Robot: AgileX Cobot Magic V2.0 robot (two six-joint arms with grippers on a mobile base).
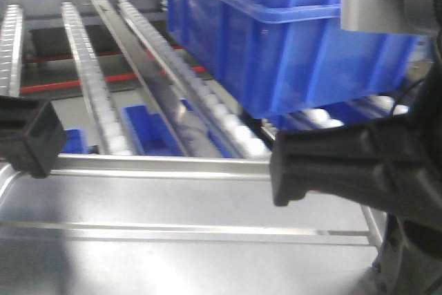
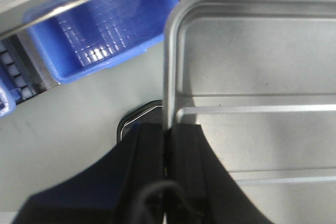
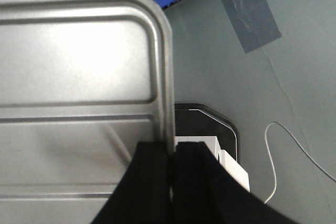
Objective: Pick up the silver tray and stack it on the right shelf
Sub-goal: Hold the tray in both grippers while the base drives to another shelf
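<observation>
Across the back of the front view, the right shelf (image 1: 88, 67) is seen, its lanes of white rollers running away from the camera between grey rails. On the right-hand lanes a large blue bin (image 1: 290, 39) is carried. In front of the shelf, the silver tray (image 1: 173, 202) is held clear of the rollers, roughly level, with its long ribs running from side to side. In the wrist views the grey floor (image 3: 252, 103) is seen beneath the tray (image 2: 252, 56), so it is not resting on any surface. A blue crate (image 2: 105, 30) is seen lower down, beyond the tray's rounded corner.

The tray's left edge is gripped by the left claw (image 2: 167, 140), whose two black fingers are closed narrowly on the raised rim, one inside and one outside. The opposite rim of the tray (image 3: 73, 61) is pinched in the same way by the right claw (image 3: 172, 156). In the front view both claws, left (image 1: 27, 136) and right (image 1: 297, 164), are fairly sharp.

On the floor, a grey patch of tape (image 3: 249, 17) and a thin white cable (image 3: 283, 150) are visible.
</observation>
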